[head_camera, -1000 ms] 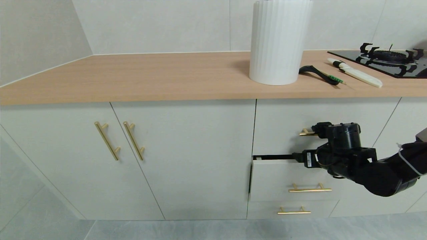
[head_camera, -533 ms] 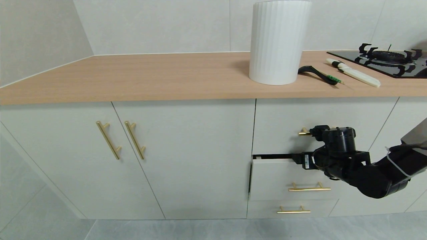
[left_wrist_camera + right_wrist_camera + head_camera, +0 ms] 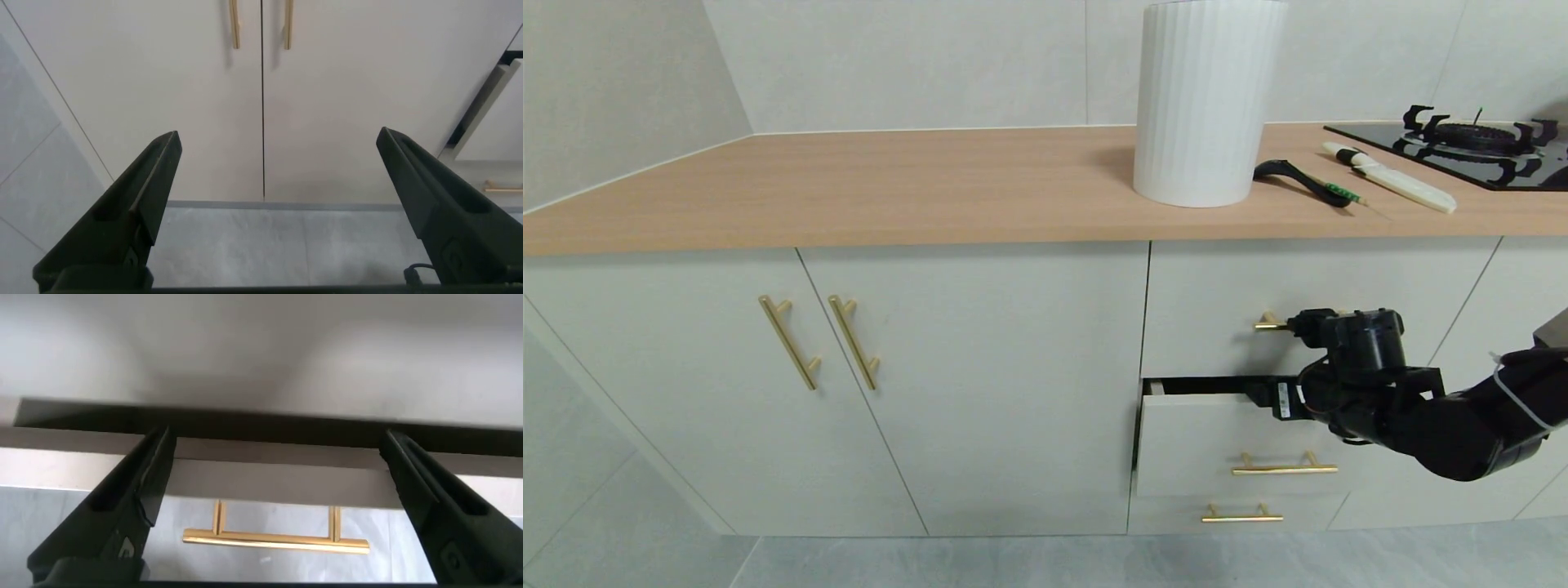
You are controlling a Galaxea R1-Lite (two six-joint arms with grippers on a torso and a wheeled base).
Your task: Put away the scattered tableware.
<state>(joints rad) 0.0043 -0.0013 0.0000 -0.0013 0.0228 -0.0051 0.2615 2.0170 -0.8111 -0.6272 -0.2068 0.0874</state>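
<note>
Mid drawer point(image 3: 1217, 441) slid out a bit more. R claw point(image 3: 276, 449) wide at its top edge, no real grip, so could slip off. Knife point(image 3: 1396, 181) + black scoop point(image 3: 1270, 170) lay near bench point(image 3: 890, 188) right end.

The robot's black right arm point(image 3: 1462, 416) is held out low in front of it, with the wrist tilted down. The right gripper point(image 3: 1255, 390) points ahead and down, and its two black fingers point(image 3: 135, 498) are spread wide apart. The left gripper point(image 3: 278, 135) points forward and a bit down, its fingers point(image 3: 139, 204) wide apart too.
</note>
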